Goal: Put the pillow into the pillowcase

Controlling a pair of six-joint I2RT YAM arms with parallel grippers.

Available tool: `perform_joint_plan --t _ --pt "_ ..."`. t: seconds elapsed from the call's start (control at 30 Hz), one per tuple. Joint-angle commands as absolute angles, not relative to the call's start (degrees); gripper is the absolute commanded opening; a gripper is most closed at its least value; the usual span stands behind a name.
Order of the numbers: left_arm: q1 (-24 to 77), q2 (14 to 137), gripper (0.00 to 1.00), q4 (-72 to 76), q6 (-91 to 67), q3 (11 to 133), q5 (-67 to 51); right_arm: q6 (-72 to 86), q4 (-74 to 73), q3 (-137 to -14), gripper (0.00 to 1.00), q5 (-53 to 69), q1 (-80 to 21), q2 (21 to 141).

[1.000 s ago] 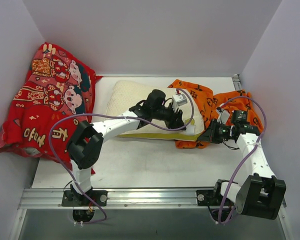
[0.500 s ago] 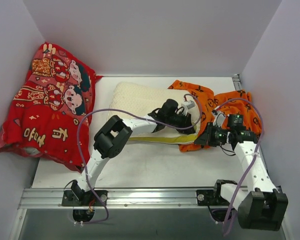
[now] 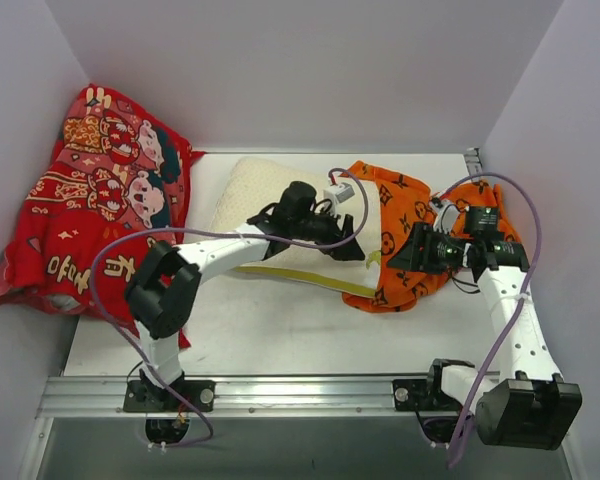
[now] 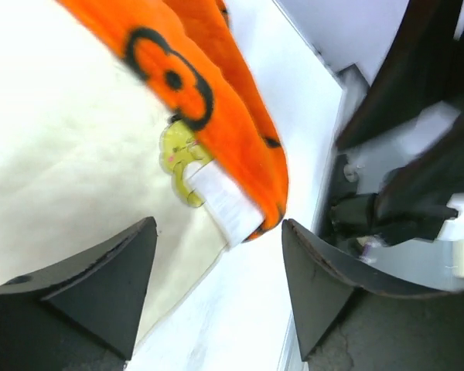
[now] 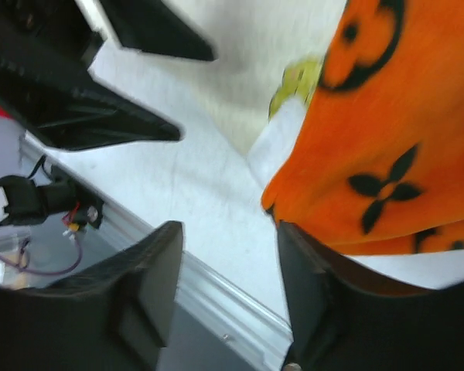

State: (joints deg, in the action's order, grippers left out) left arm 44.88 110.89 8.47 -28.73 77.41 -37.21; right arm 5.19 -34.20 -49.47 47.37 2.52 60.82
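Note:
The cream pillow (image 3: 252, 192) lies flat at the middle back of the table, its right end tucked inside the orange pillowcase (image 3: 408, 222) with black motifs. In the left wrist view the pillowcase (image 4: 205, 81) edge crosses the pillow (image 4: 62, 162) just above its yellow mark (image 4: 176, 151) and white label (image 4: 226, 207). My left gripper (image 3: 364, 255) (image 4: 216, 236) hovers open at that corner, holding nothing. My right gripper (image 3: 396, 260) (image 5: 228, 236) is open too; its right finger (image 5: 325, 270) hovers above the pillowcase (image 5: 402, 131).
A red cartoon-printed cloth (image 3: 98, 205) is heaped at the left against the wall. White walls close the back and both sides. A metal rail (image 3: 300, 392) runs along the near edge, carrying both arm bases. The two grippers are close together.
The pillowcase has been drawn further left over the pillow's right end. Both grippers have opened and let go. The left arm has drawn back to the left.

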Motion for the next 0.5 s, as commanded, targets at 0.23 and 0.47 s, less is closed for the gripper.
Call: perform_joint_plan --t 0.23,0.47 --pt "35.26 106.43 0.76 -22.24 11.15 82.62 -17.15 2.1 -31.3 -63.02 0.56 31.74 -1.93 75.31" --pt "34.53 111.97 0.61 -27.5 13.19 79.55 -24.86 3.34 -26.99 -67.85 0.51 30.14 -4.13 94.45"
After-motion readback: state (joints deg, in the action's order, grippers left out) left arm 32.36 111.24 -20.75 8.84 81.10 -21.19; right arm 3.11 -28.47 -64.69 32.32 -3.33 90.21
